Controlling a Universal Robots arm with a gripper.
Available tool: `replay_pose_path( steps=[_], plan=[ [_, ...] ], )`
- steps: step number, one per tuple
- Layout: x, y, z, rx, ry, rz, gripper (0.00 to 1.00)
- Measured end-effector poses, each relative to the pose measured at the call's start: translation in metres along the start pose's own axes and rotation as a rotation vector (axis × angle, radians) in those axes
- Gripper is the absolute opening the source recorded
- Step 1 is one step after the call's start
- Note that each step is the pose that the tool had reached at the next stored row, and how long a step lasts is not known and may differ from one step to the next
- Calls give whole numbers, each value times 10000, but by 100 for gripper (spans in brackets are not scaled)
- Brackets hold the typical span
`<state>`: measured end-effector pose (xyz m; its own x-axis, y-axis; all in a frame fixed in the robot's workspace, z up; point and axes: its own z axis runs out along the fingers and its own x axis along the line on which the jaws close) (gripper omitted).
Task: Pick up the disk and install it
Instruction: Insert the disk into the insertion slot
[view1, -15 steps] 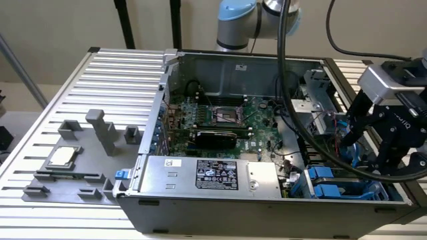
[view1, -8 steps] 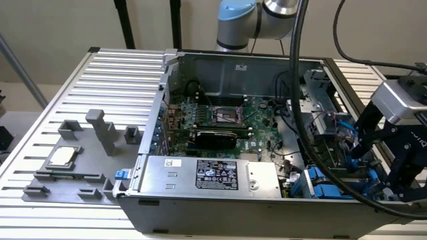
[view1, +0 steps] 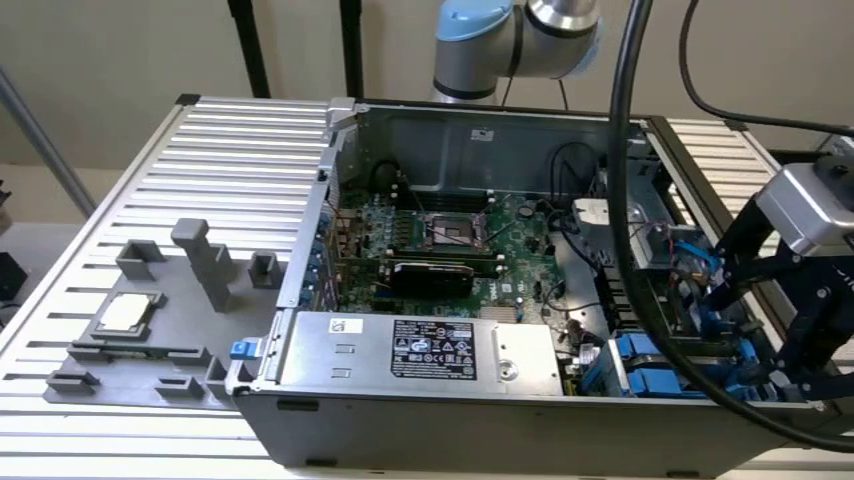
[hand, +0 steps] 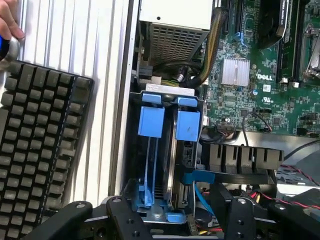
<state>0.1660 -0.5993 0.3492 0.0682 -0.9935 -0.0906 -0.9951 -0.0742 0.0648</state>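
Two blue carriers (hand: 150, 120) (hand: 188, 125), one keyboard (hand: 40, 145)

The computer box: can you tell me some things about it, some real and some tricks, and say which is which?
1. The computer case is open, and its green board shows inside. True.
2. The claw hangs over the little square chip on the grey tray. False: the claw is at the end of the case on the exterior view's right, by the blue disk carriers. The chip lies on the tray, outside the case.
3. A black keyboard lies on the slatted table beside the case. True.
4. The big silver box has a red label. False: its label is black.
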Motion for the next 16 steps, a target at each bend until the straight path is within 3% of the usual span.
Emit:
replay_pose_path(
  steps=[3, 8, 12, 16],
  plan=[
    [3, -20, -2, 54, -166, -86, 100],
    [11, -53, -5, 167, -362, -256, 100],
    [14, -61, -6, 384, -505, -434, 100],
    [16, -60, -4, 619, -540, -618, 100]
  ],
)
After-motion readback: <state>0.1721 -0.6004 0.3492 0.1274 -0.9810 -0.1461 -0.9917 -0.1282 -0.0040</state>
